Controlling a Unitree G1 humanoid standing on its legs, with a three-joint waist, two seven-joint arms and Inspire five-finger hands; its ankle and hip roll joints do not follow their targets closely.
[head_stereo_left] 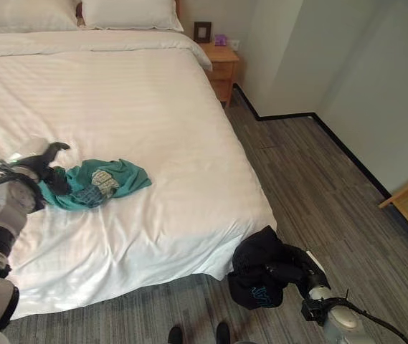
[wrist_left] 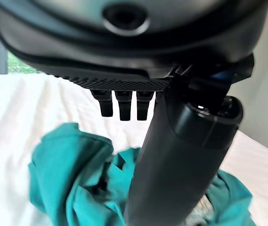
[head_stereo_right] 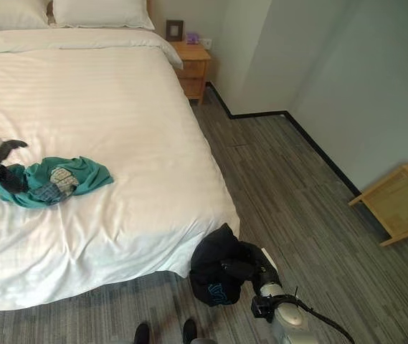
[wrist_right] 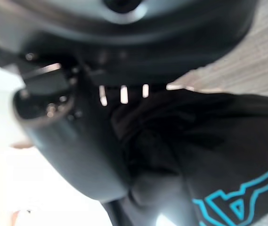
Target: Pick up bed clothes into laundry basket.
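Your right hand (head_stereo_left: 284,273) is clamped on the black garment (head_stereo_left: 255,276), hanging just off the bed (head_stereo_left: 153,107) corner above the floor (head_stereo_left: 311,186). Your left hand (head_stereo_left: 48,172) has fingers open over the teal shirt (head_stereo_left: 100,183), which spreads out past its fingertips.

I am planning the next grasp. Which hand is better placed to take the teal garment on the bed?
The left hand. It is already at the teal garment on the bed, fingers over the cloth. The right hand is beyond the bed's corner, shut on a black garment.

Crumpled teal shirt (head_stereo_left: 96,183) on bed (head_stereo_left: 146,107); black garment (head_stereo_left: 257,276) off its corner.
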